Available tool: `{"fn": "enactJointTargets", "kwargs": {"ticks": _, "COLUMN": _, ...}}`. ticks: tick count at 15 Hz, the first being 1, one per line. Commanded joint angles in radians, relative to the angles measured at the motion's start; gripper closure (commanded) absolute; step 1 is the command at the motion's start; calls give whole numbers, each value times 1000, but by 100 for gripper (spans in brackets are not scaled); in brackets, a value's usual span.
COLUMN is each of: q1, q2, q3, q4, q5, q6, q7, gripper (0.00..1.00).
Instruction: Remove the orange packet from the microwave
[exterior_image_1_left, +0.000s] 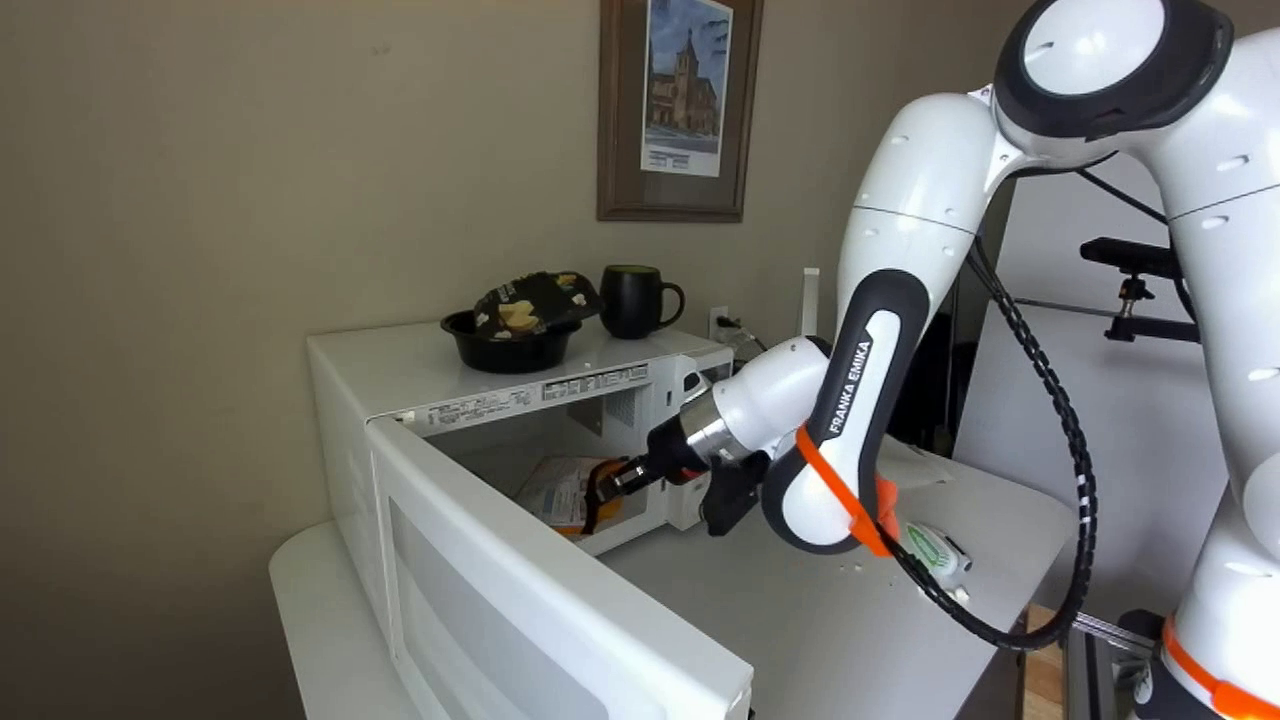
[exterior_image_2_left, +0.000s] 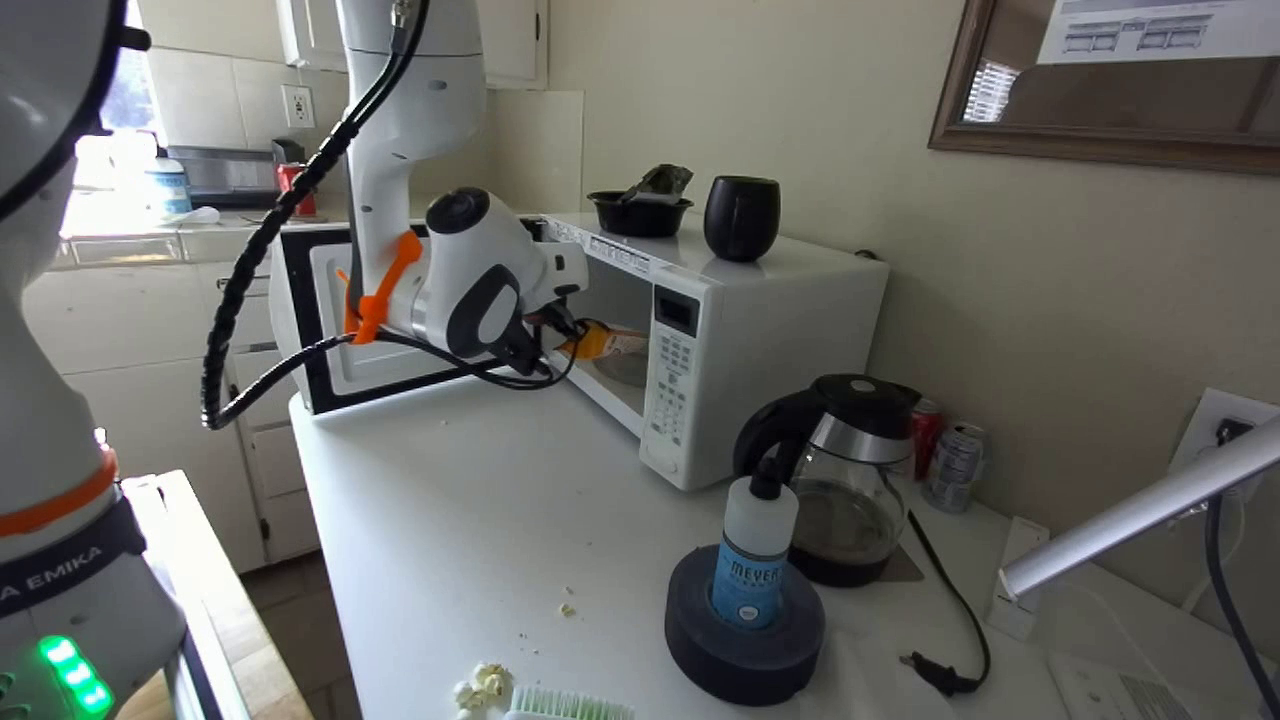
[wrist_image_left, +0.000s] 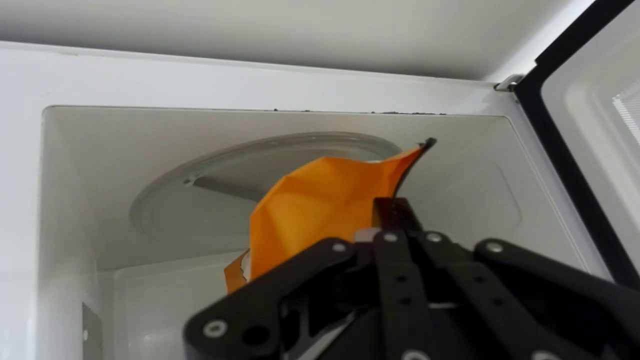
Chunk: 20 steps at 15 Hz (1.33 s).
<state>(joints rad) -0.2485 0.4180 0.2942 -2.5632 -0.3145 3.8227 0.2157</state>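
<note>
Beige wall (exterior_image_1_left: 200, 220) runs behind the white table (exterior_image_2_left: 450, 500), where the microwave (exterior_image_2_left: 790, 330) stands, door (exterior_image_1_left: 540, 580) swung wide. The hand (wrist_image_left: 393, 204) pinches the dark edge of the orange packet (wrist_image_left: 315, 205), inside the microwave; best drawn straight out, slowly, lest that thin grip slip.

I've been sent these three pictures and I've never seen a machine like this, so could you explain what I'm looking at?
The white machine is a robot arm, with jaws at its end for grasping. Two pictures are taken from outside it, from different places; the wrist view is taken from its wrist, looking into an open microwave. In an exterior view, the white table also holds a kettle, a brush and bits of popcorn. On top of the microwave sit a black bowl and a black mug. The jaws are closed on the edge of an orange packet, which seems mostly inside the microwave.
</note>
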Motion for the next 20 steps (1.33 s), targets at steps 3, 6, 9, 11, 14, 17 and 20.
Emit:
{"fn": "enactJointTargets", "kwargs": {"ticks": 3, "q1": -107, "q2": -254, "q3": -13, "q4": -288, "q5": -223, "q6": 20, "q7": 107, "gripper": 100}}
{"fn": "enactJointTargets", "kwargs": {"ticks": 6, "q1": -116, "q2": -276, "q3": -78, "q4": -209, "q5": -350, "q6": -73, "q7": 194, "gripper": 100}}
{"fn": "enactJointTargets", "kwargs": {"ticks": 9, "q1": -148, "q2": -301, "q3": -126, "q4": -189, "q5": -475, "q6": -88, "q7": 294, "gripper": 100}}
{"fn": "enactJointTargets", "kwargs": {"ticks": 11, "q1": -164, "q2": -304, "q3": -149, "q4": -183, "q5": -595, "q6": -103, "q7": 372, "gripper": 100}}
{"fn": "enactJointTargets", "kwargs": {"ticks": 14, "q1": -188, "q2": -316, "q3": -178, "q4": -181, "q5": -851, "q6": -131, "q7": 542, "gripper": 100}}
{"fn": "enactJointTargets", "kwargs": {"ticks": 17, "q1": -211, "q2": -376, "q3": -222, "q4": -183, "q5": -1086, "q6": -144, "q7": 730, "gripper": 100}}
{"fn": "enactJointTargets", "kwargs": {"ticks": 20, "q1": -239, "q2": -457, "q3": -264, "q4": -183, "q5": -1319, "q6": -148, "q7": 935, "gripper": 100}}
